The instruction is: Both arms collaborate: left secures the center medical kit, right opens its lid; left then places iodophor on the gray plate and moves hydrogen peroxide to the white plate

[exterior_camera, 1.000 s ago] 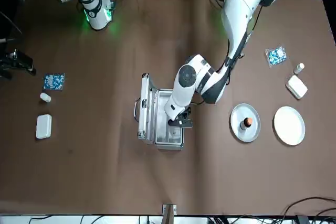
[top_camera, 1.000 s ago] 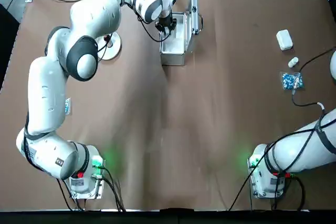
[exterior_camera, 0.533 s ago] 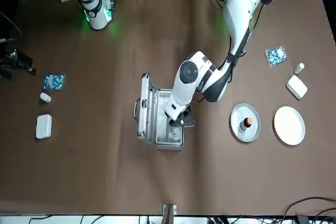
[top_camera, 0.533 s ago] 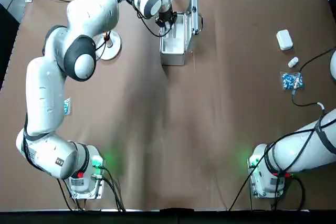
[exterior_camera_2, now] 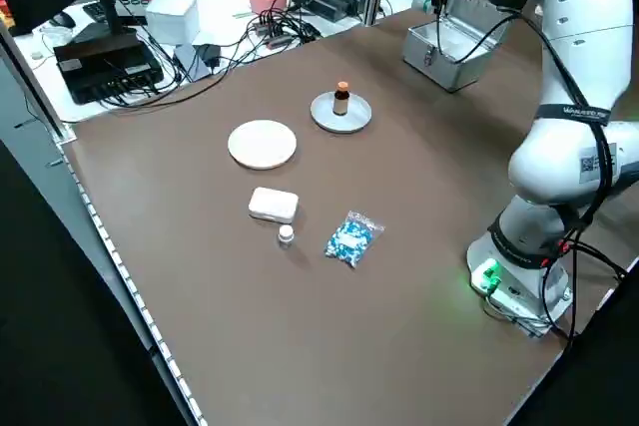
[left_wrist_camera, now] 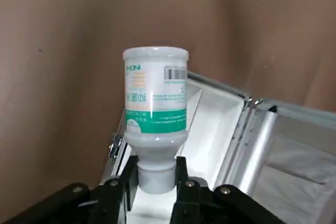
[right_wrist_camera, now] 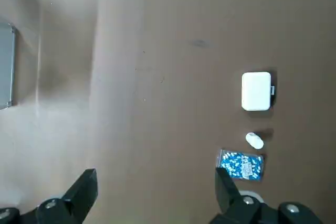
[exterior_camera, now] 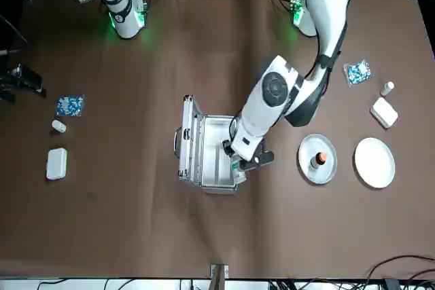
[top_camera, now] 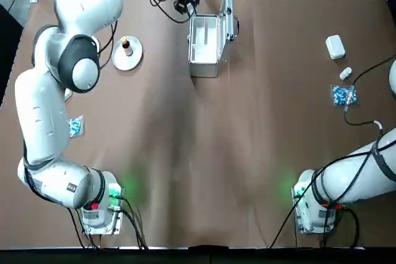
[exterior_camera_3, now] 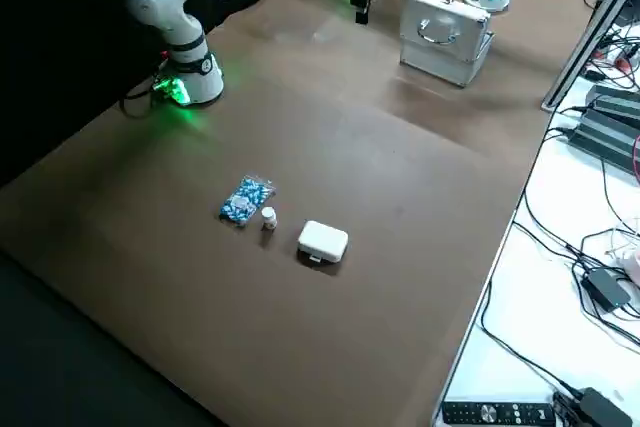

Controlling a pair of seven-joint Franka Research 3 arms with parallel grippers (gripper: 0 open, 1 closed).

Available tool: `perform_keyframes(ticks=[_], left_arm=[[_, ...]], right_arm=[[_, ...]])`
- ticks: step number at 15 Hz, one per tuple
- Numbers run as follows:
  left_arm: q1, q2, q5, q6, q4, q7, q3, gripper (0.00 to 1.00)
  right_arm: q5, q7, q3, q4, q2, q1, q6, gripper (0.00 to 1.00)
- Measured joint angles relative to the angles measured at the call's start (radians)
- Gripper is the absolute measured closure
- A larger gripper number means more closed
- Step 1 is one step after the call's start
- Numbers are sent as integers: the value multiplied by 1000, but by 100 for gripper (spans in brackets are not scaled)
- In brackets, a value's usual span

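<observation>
Left gripper [left_wrist_camera: 156, 182] clamped on neck of hydrogen peroxide [left_wrist_camera: 155, 106], lifted above open medical kit [top_camera: 206, 44]; teal-banded label, "HON"-like letters and barcode readable, rest unclear. Iodophor [top_camera: 126, 46] upright on gray plate [top_camera: 133, 59]. Right gripper [right_wrist_camera: 152, 195] parked, fingers spread, over bare table [right_wrist_camera: 173, 30]

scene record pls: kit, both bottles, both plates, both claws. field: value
medical kit: lid open, standing upright
iodophor: upright on gray plate
hydrogen peroxide: held by its cap in left claw, lifted above the kit
white plate: bare, beside gray plate
right claw: open, holding nothing, away from the kit
left to do: hydrogen peroxide to white plate
</observation>
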Motion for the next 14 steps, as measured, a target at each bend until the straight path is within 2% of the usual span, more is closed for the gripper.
perform_keyframes(ticks=[2, 6, 11, 14], left_arm=[[49, -29, -50, -36, 0, 0, -15, 68], [147, -36, -101, -96, 0, 0, -74, 68], [359, -36, -202, -198, 0, 24, -207, 68], [453, -36, -281, -277, 0, 25, -230, 68]], right_arm=[[0, 0, 1, 0, 0, 0, 0, 1], [0, 0, 1, 0, 0, 0, 1, 1], [0, 0, 1, 0, 0, 0, 1, 1], [0, 0, 1, 0, 0, 1, 1, 1]])
